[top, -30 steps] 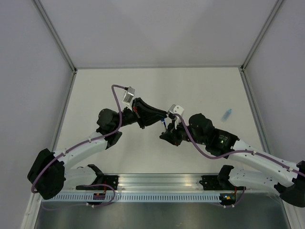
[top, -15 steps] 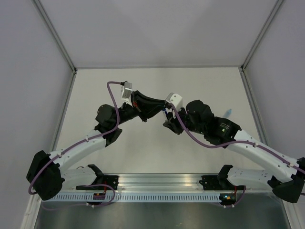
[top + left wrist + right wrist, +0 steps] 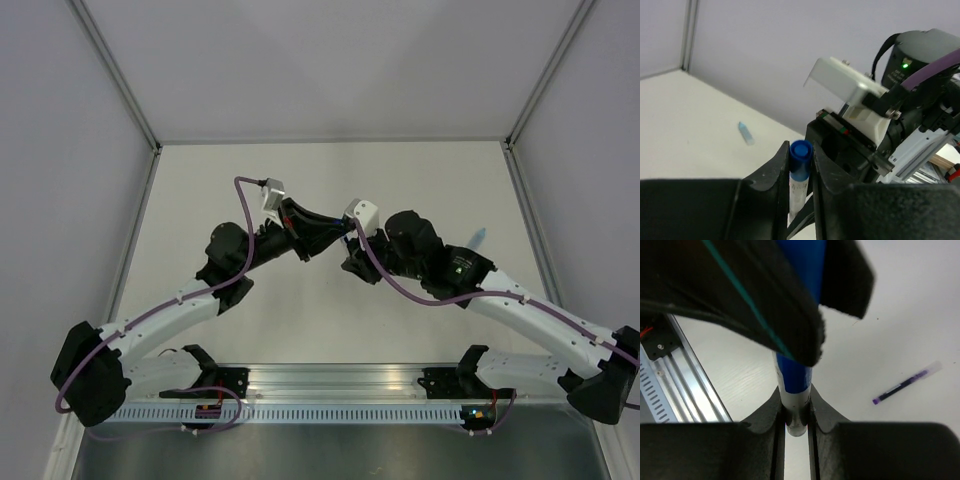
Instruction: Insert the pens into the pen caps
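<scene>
- While both arms are reaching in over the middle of the pale surface (image 3: 300, 180), the left end effector (image 3: 801, 153) is clenching on a dark blue cap (image 3: 801, 149). The cap's round end is showing between the fingertips.
- Just to its right, the right end effector (image 3: 796, 399) is gripping the whitish barrel of a pen (image 3: 795, 417). The blue part is running straight up from that barrel into the left fingers.
- Pen and cap are being held together in the air between the two end effectors, nearly touching both. Whether the cap is fully seated cannot be told.
- The step in hand appears to be pressing pen into cap. Doing it well is likely calling for both grips staying firm, barrel and cap sharing one line, and a straight push along it with no sideways twist.
- Farther right, a light blue cap (image 3: 478, 237) is lying loose on the surface, well apart from both end effectors.
- In the right wrist view, a thin purple pen (image 3: 900, 386) is also lying on the surface, uncapped and untouched.
</scene>
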Tool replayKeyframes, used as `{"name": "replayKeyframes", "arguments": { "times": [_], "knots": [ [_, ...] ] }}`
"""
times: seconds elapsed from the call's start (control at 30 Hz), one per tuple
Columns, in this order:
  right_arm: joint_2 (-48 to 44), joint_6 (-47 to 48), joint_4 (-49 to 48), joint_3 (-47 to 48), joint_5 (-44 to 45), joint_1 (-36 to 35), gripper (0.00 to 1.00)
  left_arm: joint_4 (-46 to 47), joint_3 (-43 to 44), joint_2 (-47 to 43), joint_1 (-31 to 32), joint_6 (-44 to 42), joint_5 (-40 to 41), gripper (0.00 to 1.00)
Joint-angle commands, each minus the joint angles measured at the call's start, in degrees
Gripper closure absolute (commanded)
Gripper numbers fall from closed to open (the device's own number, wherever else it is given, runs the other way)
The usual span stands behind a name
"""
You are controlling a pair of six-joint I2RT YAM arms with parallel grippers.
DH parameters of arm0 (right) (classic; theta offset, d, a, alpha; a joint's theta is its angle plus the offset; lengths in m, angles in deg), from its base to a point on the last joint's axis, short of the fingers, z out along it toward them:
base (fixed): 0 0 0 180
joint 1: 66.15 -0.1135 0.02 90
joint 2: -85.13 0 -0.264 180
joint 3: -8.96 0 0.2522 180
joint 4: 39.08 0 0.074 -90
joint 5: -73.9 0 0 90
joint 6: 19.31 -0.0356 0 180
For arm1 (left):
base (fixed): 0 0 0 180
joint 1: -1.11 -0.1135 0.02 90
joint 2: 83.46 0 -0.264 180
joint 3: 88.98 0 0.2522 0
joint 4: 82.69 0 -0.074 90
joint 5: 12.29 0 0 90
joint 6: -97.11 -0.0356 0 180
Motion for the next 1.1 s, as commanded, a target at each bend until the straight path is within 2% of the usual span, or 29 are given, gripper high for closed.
{"name": "replayKeyframes", "arguments": {
  "times": [0.0, 0.03, 0.07, 0.2, 0.23, 0.27, 0.3, 0.4, 0.57, 0.7, 0.73, 0.87, 1.07],
  "knots": [
    [-4.9, -7.4, -27.1, -0.6, 2.3, 2.6, 1.0, -25.2, -5.6, -1.0, 3.6, -0.9, -1.9, 0.74],
    [-5.4, -8.1, -27.1, -1.5, 2.3, 2.7, 1.0, -27.4, -5.8, -2.6, 3.4, -1.1, 0.3, 0.6],
    [-5.8, -9.8, -25.4, -3.1, 2.6, 2.5, 1.0, -27.5, -6.5, -3.3, 3.2, -1.4, 2.4, 0.5],
    [-6.0, -14.7, -19.1, -5.3, 5.4, 2.8, 1.0, -31.5, -5.8, -5.2, 2.1, -3.4, 5.7, 0.29],
    [-6.1, -15.6, -19.0, -7.3, 6.6, 2.7, 1.0, -32.0, -5.6, -5.4, 2.0, -4.3, 6.2, 0.2],
    [-5.9, -16.2, -18.9, -8.2, 7.6, 2.8, 1.0, -33.0, -5.5, -5.9, 2.0, -4.8, 6.5, 0.05],
    [-5.4, -17.3, -18.8, -8.8, 8.4, 3.0, 1.0, -34.0, -5.2, -6.1, 2.0, -5.2, 7.3, 0.0],
    [-0.3, -21.3, -18.1, -9.1, 10.3, 4.8, 1.0, -36.5, -4.8, -6.4, 1.9, -7.4, 11.8, 0.0],
    [14.9, -30.1, -13.7, -2.7, 16.6, 6.6, 1.0, -40.8, -5.4, -9.7, 1.9, -9.4, 28.1, 0.0],
    [26.1, -34.5, -9.2, 2.0, 17.4, 7.3, 1.0, -42.9, -7.3, -15.6, 1.9, -10.7, 37.8, 0.0],
    [28.2, -35.1, -8.7, 3.3, 17.5, 7.5, 0.97, -42.7, -8.5, -18.3, 1.9, -10.8, 40.6, 0.0],
    [38.0, -39.1, -7.6, 6.8, 18.1, 8.0, 0.91, -41.5, -10.8, -23.9, 1.9, -11.5, 42.7, 0.0],
    [45.4, -41.6, 1.9, 14.2, 22.3, 8.8, 0.82, -42.0, -10.3, -24.3, 2.0, -12.1, 42.6, 0.0]
  ]
}}
